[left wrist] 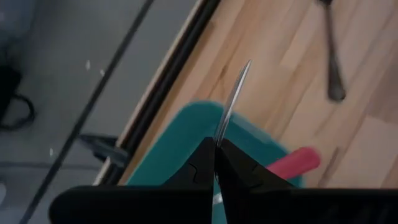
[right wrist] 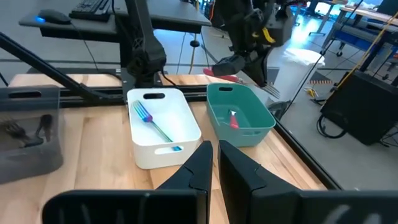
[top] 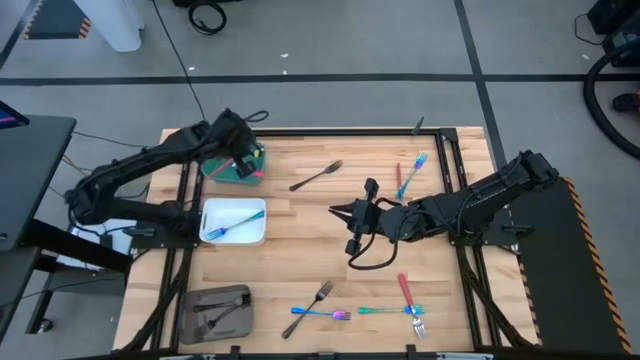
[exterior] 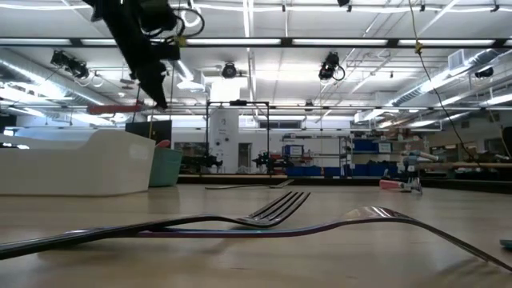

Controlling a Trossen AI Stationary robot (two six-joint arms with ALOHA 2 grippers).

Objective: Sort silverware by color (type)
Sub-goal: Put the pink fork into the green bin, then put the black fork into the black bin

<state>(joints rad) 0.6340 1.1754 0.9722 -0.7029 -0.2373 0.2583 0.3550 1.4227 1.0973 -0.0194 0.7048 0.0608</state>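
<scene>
The left gripper hangs over the teal tray at about ten o'clock on the table, its jaws pinched tight on a red-handled utensil whose metal end juts out past the fingertips. To finish well, I judge it should lower until the piece sits inside the tray walls beside the red-handled piece already there, then let go level so it cannot tip over the rim. The right gripper waits near the table's centre, its fingers close together with nothing visibly between them. What kind of head the held utensil carries is hard to make out. Loose silverware remains: a dark fork at twelve o'clock, others toward five o'clock
</scene>
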